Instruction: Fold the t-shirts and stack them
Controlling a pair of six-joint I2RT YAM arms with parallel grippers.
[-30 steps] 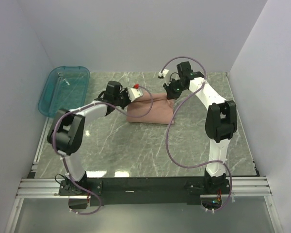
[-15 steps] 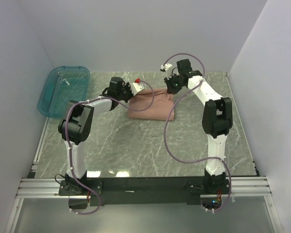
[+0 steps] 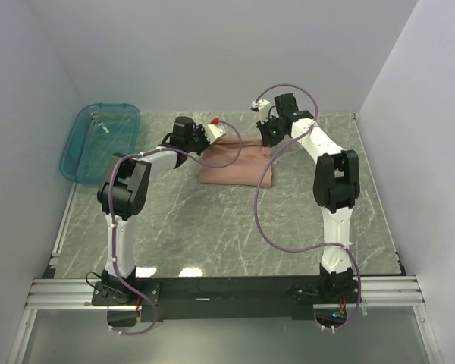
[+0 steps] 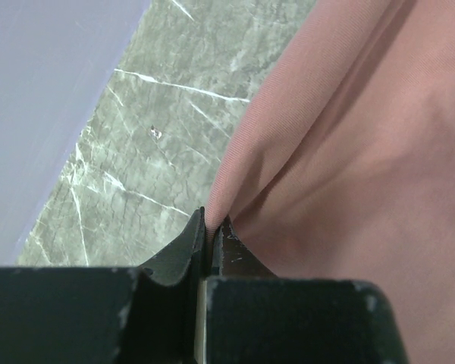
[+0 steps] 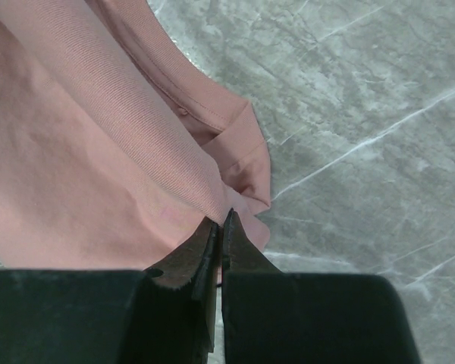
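Your grey marble table (image 3: 212, 227) sits between pale walls, with a teal tray (image 3: 98, 144) at the far left; the pink t-shirt (image 3: 235, 165) lies bunched at the far middle, between the two arms. From above you cannot make out the fingertips; the wrist cameras show them plainly. Your left gripper (image 4: 211, 226) is pinched tight on a fold at the shirt's left edge; your right gripper (image 5: 221, 221) is clamped on a fold at its right edge, beside a hemmed flap resting on the marble.
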